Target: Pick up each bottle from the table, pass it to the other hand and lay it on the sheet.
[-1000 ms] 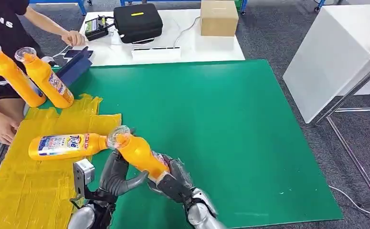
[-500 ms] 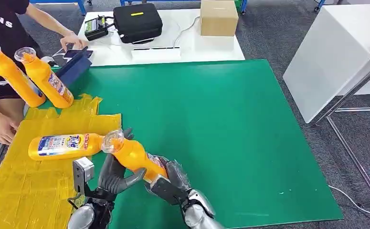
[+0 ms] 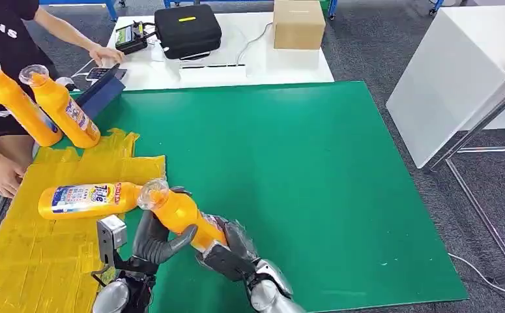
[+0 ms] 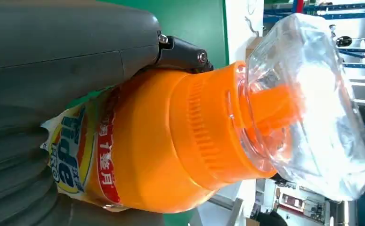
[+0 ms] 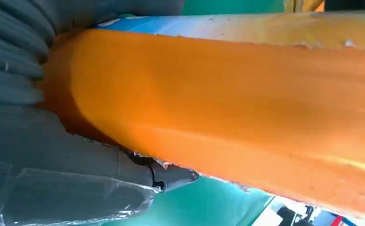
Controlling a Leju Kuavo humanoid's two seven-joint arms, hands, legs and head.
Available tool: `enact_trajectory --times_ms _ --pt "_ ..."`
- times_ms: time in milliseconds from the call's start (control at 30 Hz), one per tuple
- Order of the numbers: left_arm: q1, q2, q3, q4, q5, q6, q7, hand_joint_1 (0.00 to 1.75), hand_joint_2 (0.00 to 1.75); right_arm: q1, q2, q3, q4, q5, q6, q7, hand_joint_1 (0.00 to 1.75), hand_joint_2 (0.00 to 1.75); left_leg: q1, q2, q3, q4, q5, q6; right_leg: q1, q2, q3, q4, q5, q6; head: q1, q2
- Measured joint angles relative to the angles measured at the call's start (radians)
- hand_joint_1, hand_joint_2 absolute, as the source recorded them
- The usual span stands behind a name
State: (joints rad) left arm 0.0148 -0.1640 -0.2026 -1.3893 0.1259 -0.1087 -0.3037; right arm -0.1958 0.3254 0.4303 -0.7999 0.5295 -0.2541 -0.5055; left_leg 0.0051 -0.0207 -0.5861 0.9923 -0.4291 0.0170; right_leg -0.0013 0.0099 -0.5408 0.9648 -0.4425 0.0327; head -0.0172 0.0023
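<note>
An orange bottle [image 3: 183, 216] with a clear cap is held tilted above the green table [image 3: 302, 169], near its front edge. My right hand [image 3: 231, 254] grips its lower body. My left hand [image 3: 155, 238] wraps around its upper body just below the cap. The left wrist view has the bottle [image 4: 171, 141] and its clear cap close up; the right wrist view has the orange bottle [image 5: 227, 103] body against my right hand [image 5: 53, 155]. Another orange bottle [image 3: 90, 199] lies on the yellow sheet [image 3: 34, 254]. Two more bottles [image 3: 64, 114] stand at the sheet's far end.
A person [image 3: 2, 39] stands at the far left, one hand [image 3: 2, 176] by the sheet, the other on a white table [image 3: 236, 62] behind. That table carries a black case [image 3: 187, 29] and a cardboard box [image 3: 298, 23]. A white table [image 3: 458, 78] stands to the right.
The held bottle has shifted slightly left and lower, and my left hand's fingers have closed further around it. The person's far hand moved a little.
</note>
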Motion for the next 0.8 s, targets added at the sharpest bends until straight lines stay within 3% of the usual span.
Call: enact_trajectory --times_ms 133,167,200,233,300,333,800 --pt "0.002 0.000 0.002 0.000 0.000 0.004 -0.002 1.75 1.75 -0.002 0.000 0.000 0.006 -0.004 -0.001 -0.001 1.75 1.75 0.000 0.000 0.000 0.000 0.000 0.000 0.000 0.000 0.000 0.000 0.000 0.000 0.000 0.000" --pt "0.004 0.000 0.002 0.000 0.001 0.005 -0.004 1.75 1.75 -0.002 0.000 0.000 0.007 -0.005 -0.002 -0.003 1.55 1.75 0.000 0.000 0.000 0.000 0.000 0.000 0.000 0.000 0.000 0.000 0.000 0.000 0.000 0.000" --pt "0.005 0.000 0.002 -0.001 0.002 0.006 -0.005 1.75 1.75 -0.002 0.000 0.000 0.008 -0.006 -0.002 -0.005 0.58 1.75 0.000 0.000 0.000 0.000 0.000 0.000 0.000 0.000 0.000 0.000 0.000 0.000 0.000 0.000" --pt "0.006 0.000 0.002 -0.002 0.002 0.007 -0.005 1.75 1.75 -0.002 0.000 0.000 0.008 -0.007 -0.002 -0.006 0.00 1.75 0.000 0.000 0.000 0.000 0.000 0.000 0.000 0.000 0.000 0.000 0.000 0.000 0.000 0.000" --pt "0.009 0.000 0.003 -0.005 0.003 0.009 -0.006 1.75 1.75 -0.003 0.000 0.000 0.009 -0.010 -0.002 -0.008 0.00 1.75 0.000 0.000 0.000 0.000 0.000 0.000 0.000 0.000 0.000 0.000 0.000 0.000 0.000 0.000" --pt "0.010 0.000 0.003 -0.010 0.003 0.013 -0.008 1.75 1.75 -0.002 0.000 0.000 0.009 -0.015 -0.002 -0.011 0.00 0.00 0.000 0.000 0.000 0.000 0.000 0.000 0.000 0.000 0.000 0.000 0.000 0.000 0.000 0.000" --pt "0.068 0.010 0.018 -0.174 -0.191 0.128 -0.081 1.75 1.75 0.046 -0.021 -0.038 -0.125 -0.076 0.035 -0.006 0.00 0.00 0.000 0.000 0.000 0.000 0.000 0.000 0.000 0.000 -0.001 0.000 0.000 0.000 0.000 0.000"
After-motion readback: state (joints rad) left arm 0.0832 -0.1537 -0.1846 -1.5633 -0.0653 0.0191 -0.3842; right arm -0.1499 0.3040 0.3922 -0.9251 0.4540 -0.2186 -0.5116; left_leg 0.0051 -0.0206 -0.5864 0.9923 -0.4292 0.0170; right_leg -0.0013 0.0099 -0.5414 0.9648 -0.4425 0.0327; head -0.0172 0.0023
